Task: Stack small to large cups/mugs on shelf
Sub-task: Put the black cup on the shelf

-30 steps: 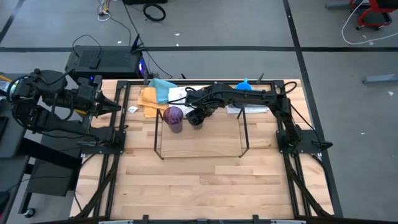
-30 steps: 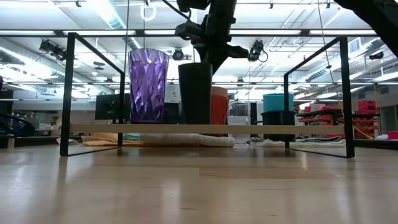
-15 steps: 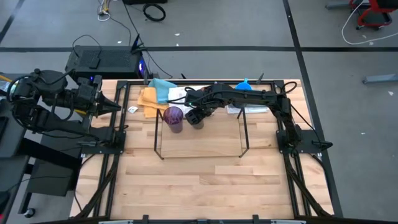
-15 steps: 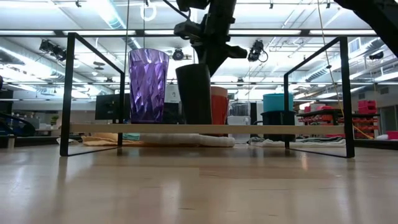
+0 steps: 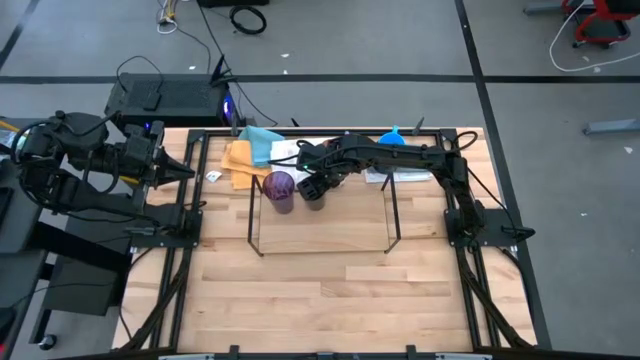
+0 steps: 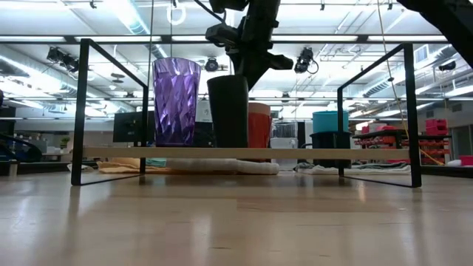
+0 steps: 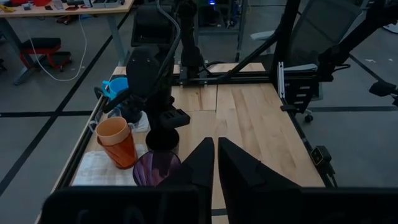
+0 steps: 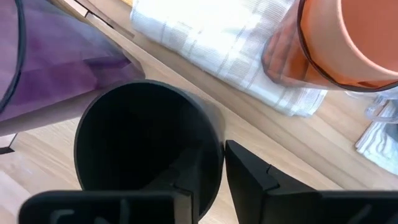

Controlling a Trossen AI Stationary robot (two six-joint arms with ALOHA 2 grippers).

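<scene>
Waiting off the table's left edge, left gripper (image 5: 190,170), jaws together | standing on the shelf (image 6: 244,153), purple cup (image 6: 176,102) | straddling the black cup (image 6: 228,111) rim beside it, right gripper (image 8: 221,180), jaws slightly apart

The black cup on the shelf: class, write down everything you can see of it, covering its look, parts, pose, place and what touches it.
The black cup is a plain, matt, handleless tumbler, slightly wider at its open rim, and looks empty inside. It stands upright on the shelf board, close beside the purple cup, with a narrow gap between them in the low view. The right gripper straddles its rim, one finger inside and one outside; whether the pads still press the wall cannot be told. An orange cup stands behind it.
</scene>
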